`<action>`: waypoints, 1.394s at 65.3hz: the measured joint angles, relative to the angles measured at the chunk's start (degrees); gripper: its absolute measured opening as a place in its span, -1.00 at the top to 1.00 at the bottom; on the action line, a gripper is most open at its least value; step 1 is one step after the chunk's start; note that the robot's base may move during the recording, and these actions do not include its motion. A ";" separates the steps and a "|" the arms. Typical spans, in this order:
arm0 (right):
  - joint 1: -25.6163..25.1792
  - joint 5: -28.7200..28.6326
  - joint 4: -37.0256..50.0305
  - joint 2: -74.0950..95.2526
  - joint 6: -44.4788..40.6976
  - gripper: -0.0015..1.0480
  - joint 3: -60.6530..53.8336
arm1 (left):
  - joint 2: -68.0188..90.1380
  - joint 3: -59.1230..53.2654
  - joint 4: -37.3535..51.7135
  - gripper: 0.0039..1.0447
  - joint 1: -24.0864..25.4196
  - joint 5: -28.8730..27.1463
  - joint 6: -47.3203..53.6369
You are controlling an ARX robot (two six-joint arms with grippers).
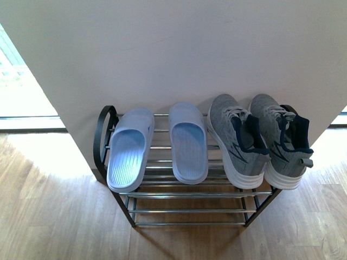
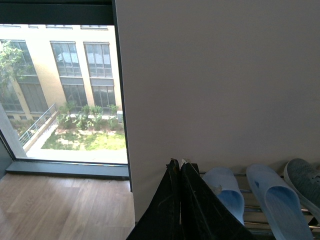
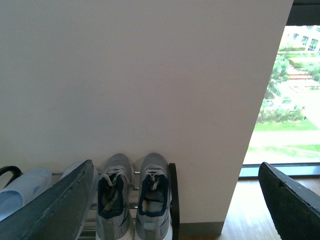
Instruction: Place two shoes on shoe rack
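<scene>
Pale wall [image 1: 179,49] at twelve o'clock, wood floor [image 1: 49,211] below. On shoe rack [image 1: 190,208]: sneakers [image 1: 263,141] at three o'clock, blue slippers [image 1: 157,146] at nine. Left gripper [image 2: 179,200] closed, empty; right gripper [image 3: 175,200] wide apart, empty.

Right wrist view — two grey sneakers [image 3: 134,197] sit side by side on the shoe rack [image 3: 173,200], toes toward the white wall [image 3: 150,75], navy collars facing the camera. Right end effector [image 3: 180,210] fingers spread wide. Pale blue slipper [image 3: 20,192] further along the rack — window [image 3: 287,95] past the wall's edge.
</scene>
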 joint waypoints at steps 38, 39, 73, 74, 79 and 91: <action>0.00 0.00 0.00 0.00 0.00 -0.82 0.00 | -0.04 0.00 0.00 -0.81 0.00 -0.02 0.09; 0.00 0.00 0.00 0.00 -0.02 -0.82 0.00 | -0.04 0.00 0.00 -0.81 0.00 -0.02 0.09; 0.00 0.02 0.00 -0.02 0.00 -0.82 0.00 | -0.04 0.00 0.00 -0.83 0.00 -0.02 0.09; 0.00 0.00 0.00 -0.04 0.00 -0.82 0.00 | -0.04 0.00 0.00 -0.83 0.00 -0.02 0.09; 0.00 0.02 0.00 0.00 -0.02 -0.82 0.00 | -0.04 0.00 0.00 -0.83 0.00 0.00 0.09; 0.00 0.02 0.00 0.00 -0.02 -0.82 0.00 | -0.04 0.00 0.00 -0.83 0.00 -0.02 0.09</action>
